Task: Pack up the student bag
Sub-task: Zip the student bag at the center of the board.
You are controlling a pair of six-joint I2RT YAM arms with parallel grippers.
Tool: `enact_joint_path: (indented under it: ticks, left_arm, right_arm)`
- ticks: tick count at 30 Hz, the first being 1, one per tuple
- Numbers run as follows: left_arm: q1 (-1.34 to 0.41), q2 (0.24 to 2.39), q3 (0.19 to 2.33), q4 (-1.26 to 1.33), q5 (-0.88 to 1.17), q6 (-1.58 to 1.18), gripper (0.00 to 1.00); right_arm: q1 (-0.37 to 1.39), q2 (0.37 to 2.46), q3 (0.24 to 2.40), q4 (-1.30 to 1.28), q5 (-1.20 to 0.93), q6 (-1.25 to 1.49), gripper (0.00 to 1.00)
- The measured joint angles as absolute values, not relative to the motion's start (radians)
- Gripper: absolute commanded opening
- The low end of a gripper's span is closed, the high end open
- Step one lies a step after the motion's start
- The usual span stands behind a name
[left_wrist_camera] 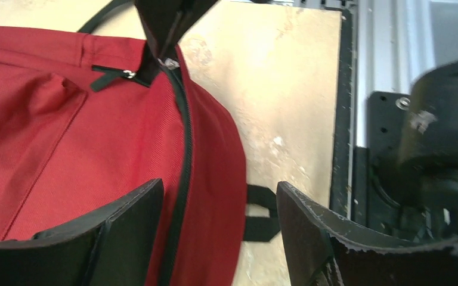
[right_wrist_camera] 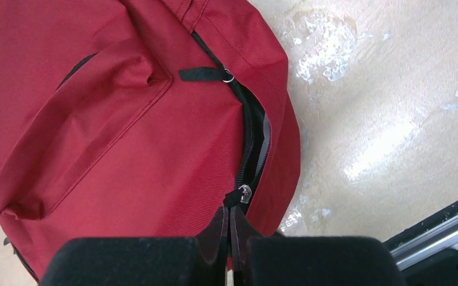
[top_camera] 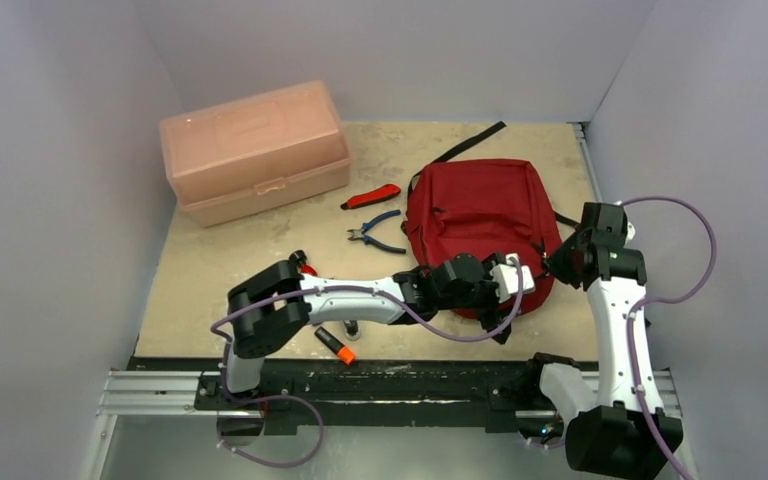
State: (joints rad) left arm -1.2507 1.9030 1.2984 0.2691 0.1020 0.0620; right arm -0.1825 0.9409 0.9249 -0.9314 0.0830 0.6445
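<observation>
2 arms, white shells over black joints.
Left arm (top_camera: 350, 297) and right arm (top_camera: 615, 320) each show white link covers, black joint housings and 1 purple cable (top_camera: 712, 250) running outside. Left gripper (left_wrist_camera: 219, 186): black wedge fingers (left_wrist_camera: 131, 220), edges worn and frayed. Right gripper (right_wrist_camera: 231, 214): thin dark fingers on a black block.

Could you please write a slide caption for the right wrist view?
The right fingers pinch the zipper pull of the red bag, its zipper partly open, on the table.
</observation>
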Motion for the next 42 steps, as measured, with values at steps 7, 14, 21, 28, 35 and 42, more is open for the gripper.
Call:
enact_joint_path:
  ticks: [7,14,21,28,35,42]
  left_arm:
    - [-1.25,1.99,1.356,0.3,0.028,0.091,0.09]
    - [-1.253,1.989,1.32,0.339,-0.019,0.095,0.0]
    - [-1.276,1.938,1.203,0.421,-0.039,0.09,0.0]
    - [-1.298,1.905,1.134,0.478,-0.066,0.089,0.0]
    - [-1.318,1.903,1.104,0.514,-0.092,0.086,0.0]
    - [-1.372,1.877,1.012,0.501,-0.088,0.064,0.0]
  right_arm:
    - [-0.183,0.977,0.933,-0.958,0.119,0.698,0.0]
    - [-0.187,1.023,0.951,-0.976,0.223,0.735,0.0]
    - [-0.239,1.137,0.976,-0.958,0.282,0.752,0.0]
    - [-0.25,1.271,0.989,-0.866,0.3,0.738,0.0]
    - [-0.252,1.436,1.093,-0.799,0.33,0.681,0.0]
    - [-0.297,1.524,1.208,-0.541,0.442,0.611,0.0]
